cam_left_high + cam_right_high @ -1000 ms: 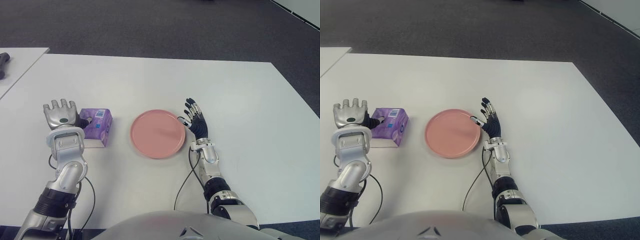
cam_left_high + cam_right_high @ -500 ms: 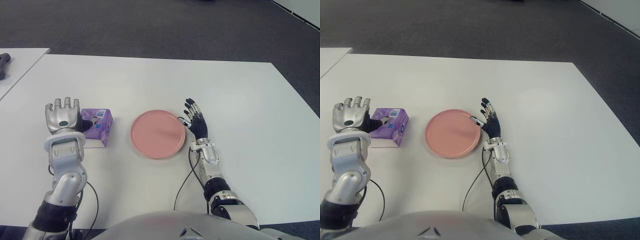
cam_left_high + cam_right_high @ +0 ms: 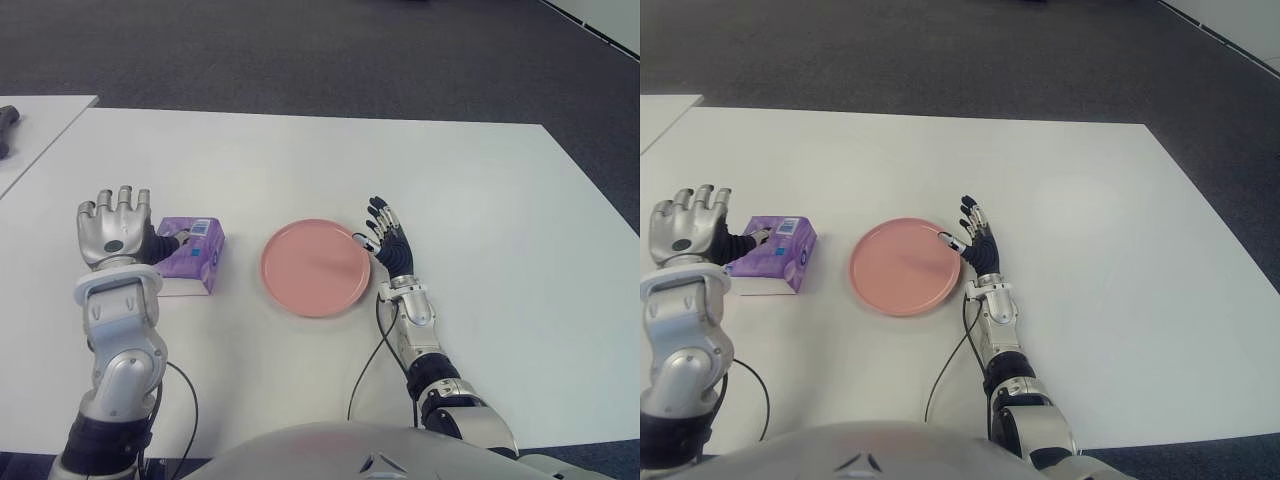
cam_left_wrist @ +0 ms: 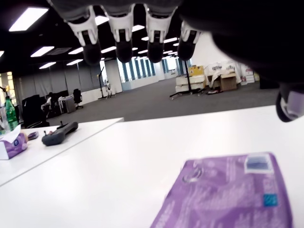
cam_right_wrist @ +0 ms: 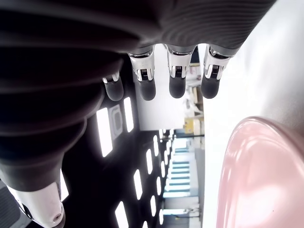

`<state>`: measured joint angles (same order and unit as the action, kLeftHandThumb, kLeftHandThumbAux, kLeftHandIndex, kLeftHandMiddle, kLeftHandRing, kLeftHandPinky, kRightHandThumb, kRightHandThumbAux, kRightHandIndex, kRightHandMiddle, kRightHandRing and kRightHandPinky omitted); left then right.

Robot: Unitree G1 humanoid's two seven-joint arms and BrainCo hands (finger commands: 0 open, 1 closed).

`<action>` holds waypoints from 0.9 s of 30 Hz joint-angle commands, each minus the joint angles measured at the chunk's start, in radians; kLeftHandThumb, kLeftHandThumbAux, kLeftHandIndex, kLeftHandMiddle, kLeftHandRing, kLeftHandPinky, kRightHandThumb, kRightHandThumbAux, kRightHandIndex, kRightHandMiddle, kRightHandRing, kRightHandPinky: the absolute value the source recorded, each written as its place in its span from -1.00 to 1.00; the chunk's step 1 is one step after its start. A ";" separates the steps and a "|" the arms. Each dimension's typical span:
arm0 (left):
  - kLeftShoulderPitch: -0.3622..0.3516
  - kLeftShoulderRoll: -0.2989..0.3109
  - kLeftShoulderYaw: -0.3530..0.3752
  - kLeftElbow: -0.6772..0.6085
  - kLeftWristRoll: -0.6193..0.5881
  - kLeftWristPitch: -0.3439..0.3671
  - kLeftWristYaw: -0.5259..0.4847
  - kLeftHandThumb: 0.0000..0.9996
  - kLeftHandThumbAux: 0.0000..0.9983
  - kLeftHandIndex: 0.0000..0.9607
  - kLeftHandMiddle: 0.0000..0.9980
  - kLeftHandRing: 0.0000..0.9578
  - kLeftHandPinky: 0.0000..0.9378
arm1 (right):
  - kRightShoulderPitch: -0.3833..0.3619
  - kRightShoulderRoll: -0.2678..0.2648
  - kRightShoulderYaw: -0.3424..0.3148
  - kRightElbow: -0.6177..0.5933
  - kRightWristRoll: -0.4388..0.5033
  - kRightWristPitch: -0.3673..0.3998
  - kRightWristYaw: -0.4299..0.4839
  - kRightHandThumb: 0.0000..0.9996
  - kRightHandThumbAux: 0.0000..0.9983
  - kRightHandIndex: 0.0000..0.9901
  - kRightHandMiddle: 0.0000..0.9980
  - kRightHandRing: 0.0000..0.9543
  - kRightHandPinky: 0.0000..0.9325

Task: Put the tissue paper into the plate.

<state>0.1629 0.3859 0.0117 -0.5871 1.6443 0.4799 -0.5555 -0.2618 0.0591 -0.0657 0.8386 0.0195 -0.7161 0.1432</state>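
Left eye view: tissue pack lying flat on the desk, outside the plate.

Purple tissue pack [image 3: 190, 256] sits on the white desk [image 3: 300, 160], just left of the pink plate [image 3: 316, 267], apart from it. Left hand [image 3: 112, 226] raised at the pack's left side, fingers spread, thumb tip near the pack top, nothing gripped. Right hand [image 3: 388, 240] at the plate's right rim, fingers extended and loose, holding nothing. Neighbouring desk [image 3: 35, 120] at far left.

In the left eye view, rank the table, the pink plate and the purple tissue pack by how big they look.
Largest to smallest:
1. table
2. pink plate
3. purple tissue pack, partly hidden by the left hand
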 commanded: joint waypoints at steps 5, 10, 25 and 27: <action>0.030 -0.036 0.046 -0.077 -0.028 -0.050 0.010 -1.00 -0.42 -1.00 -1.00 -1.00 -1.00 | 0.118 0.004 -0.008 0.105 -0.002 -0.014 -0.020 -0.78 0.35 -0.91 -0.97 -1.00 -0.93; 0.045 -0.072 0.040 -0.116 -0.050 -0.083 -0.009 -0.99 -0.42 -1.00 -1.00 -1.00 -1.00 | 0.117 0.006 -0.011 0.107 0.001 -0.008 -0.019 -0.79 0.35 -0.91 -0.97 -1.00 -0.94; 0.003 -0.142 -0.004 0.034 -0.013 -0.119 -0.064 -0.99 -0.39 -1.00 -1.00 -1.00 -1.00 | 0.113 0.000 -0.002 0.113 -0.026 -0.006 -0.056 -0.81 0.34 -0.90 -0.97 -1.00 -0.93; -0.011 -0.147 -0.015 0.069 -0.003 -0.116 -0.068 -1.00 -0.41 -1.00 -1.00 -1.00 -1.00 | 0.114 0.000 -0.002 0.112 -0.025 -0.009 -0.054 -0.81 0.33 -0.90 -0.96 -1.00 -0.93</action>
<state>0.1730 0.2523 0.0163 -0.5776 1.6260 0.3632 -0.5916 -0.2661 0.0564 -0.0597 0.8529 -0.0170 -0.7163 0.0917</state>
